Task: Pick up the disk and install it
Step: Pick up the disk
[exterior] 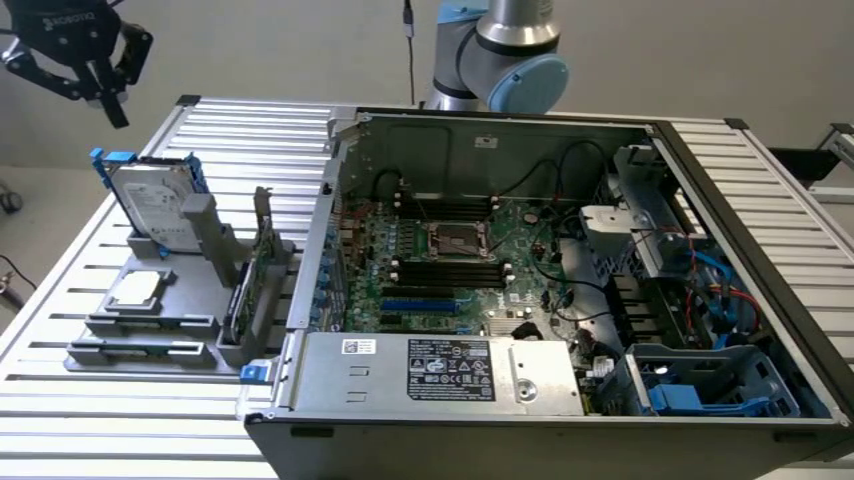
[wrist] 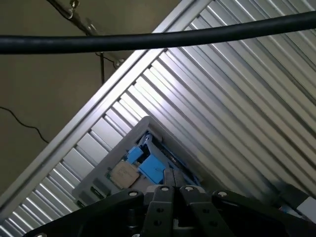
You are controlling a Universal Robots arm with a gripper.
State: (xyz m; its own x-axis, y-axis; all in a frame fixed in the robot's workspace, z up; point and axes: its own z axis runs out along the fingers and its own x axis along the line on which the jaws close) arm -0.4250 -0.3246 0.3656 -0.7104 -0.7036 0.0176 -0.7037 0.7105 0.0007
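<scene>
The disk (exterior: pixel 151 205), silver-grey with a white label and a blue carrier around it, stands on edge in a grey fixture (exterior: pixel 160 300) on the slatted table, at the exterior view's left. My gripper (exterior: pixel 112 108) hangs in the air above and behind it, well apart, shut with nothing between its fingers. In the wrist view the shut gripper (wrist: pixel 173 190) points down toward the disk's blue top edge (wrist: pixel 152 167), far below it.
An open computer case (exterior: pixel 534 270) with its motherboard exposed lies right of the fixture; a blue drive bay (exterior: pixel 701 385) sits at its near right corner. A small square chip (exterior: pixel 138 290) and an upright card (exterior: pixel 260 280) also rest on the fixture. A black cable (wrist: pixel 158 37) crosses the wrist view.
</scene>
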